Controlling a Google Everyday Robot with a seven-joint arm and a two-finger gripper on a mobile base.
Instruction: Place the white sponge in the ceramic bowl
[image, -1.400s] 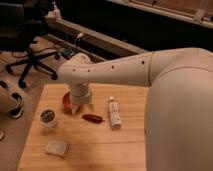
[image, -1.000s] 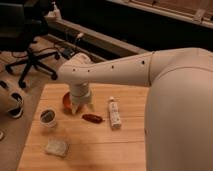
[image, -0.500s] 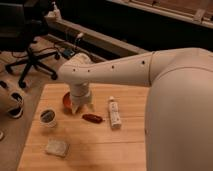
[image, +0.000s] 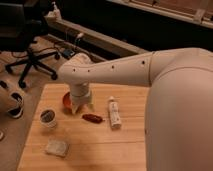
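Step in hand: approach to pick, not yet begun. The white sponge (image: 56, 147) lies flat near the front-left corner of the tabletop (image: 125, 150), well apart from the tool (image: 81, 109) and untouched.

Tool status: spread, nothing between the jaws. Pos.: hangs over the rear-left part of the tabletop, just in front of the ceramic bowl (image: 65, 100), which it partly hides (only the bowl's left rim shows).

Next move, est.: carry the tool toward the front-left corner, past the white cup (image: 48, 117) near the left edge, and lower it over the sponge. The pad is thin, so the jaws must likely reach close to the wood to grip its sides. Then lift and return to the bowl.

Labels: the white tube (image: 115, 112) near the tabletop's centre carries small dark markings; no text readable. A small red-brown item (image: 92, 118) lies beside it; no markings.
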